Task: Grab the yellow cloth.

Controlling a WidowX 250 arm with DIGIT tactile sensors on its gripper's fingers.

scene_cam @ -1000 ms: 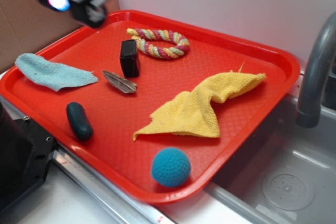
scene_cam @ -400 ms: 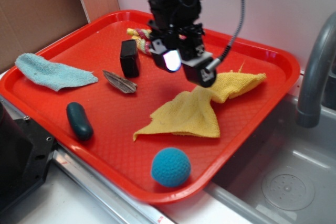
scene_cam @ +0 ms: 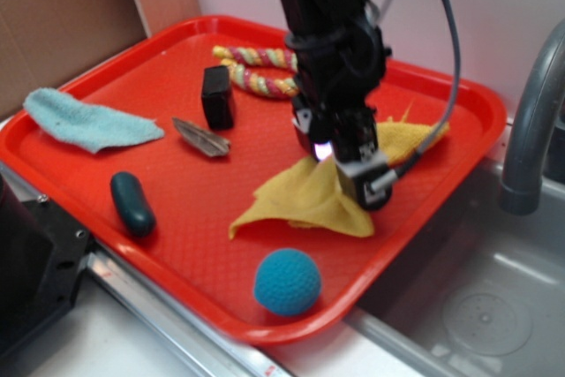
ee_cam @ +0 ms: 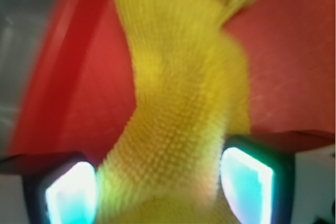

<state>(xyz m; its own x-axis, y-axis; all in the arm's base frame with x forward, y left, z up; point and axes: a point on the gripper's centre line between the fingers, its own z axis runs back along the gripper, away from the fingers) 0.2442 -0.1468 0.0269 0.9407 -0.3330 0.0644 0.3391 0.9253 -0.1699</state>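
exterior view, largest first: one red tray (scene_cam: pixel 115 68) fills most of the scene, with a grey sink (scene_cam: pixel 459 306) at four o'clock of it and a faucet (scene_cam: pixel 530 112) at three o'clock. one black robot arm reaches down from twelve o'clock, its hand (scene_cam: pixel 353 165) low over the yellow cloth (scene_cam: pixel 291 196). that one yellow cloth lies just right of the tray's centre, stretching from about five o'clock up toward two o'clock. in the wrist view the yellow cloth (ee_cam: pixel 178 108) runs up between the two fingers (ee_cam: pixel 71 195), which stand spread on either side of it, not yet pinching. the step in hand looks like the final descent onto the cloth; the next move calls for pressing down into the terry and drawing the fingers together on a fold.

then the smaller things, one of each: a light blue cloth (scene_cam: pixel 88 121) at nine o'clock, a striped rope ring (scene_cam: pixel 256 68) at twelve, a blue ball (scene_cam: pixel 287 282) at six, a dark green oblong (scene_cam: pixel 132 203) at eight, a black block (scene_cam: pixel 217 97) and a brown sliver (scene_cam: pixel 201 138) near eleven.
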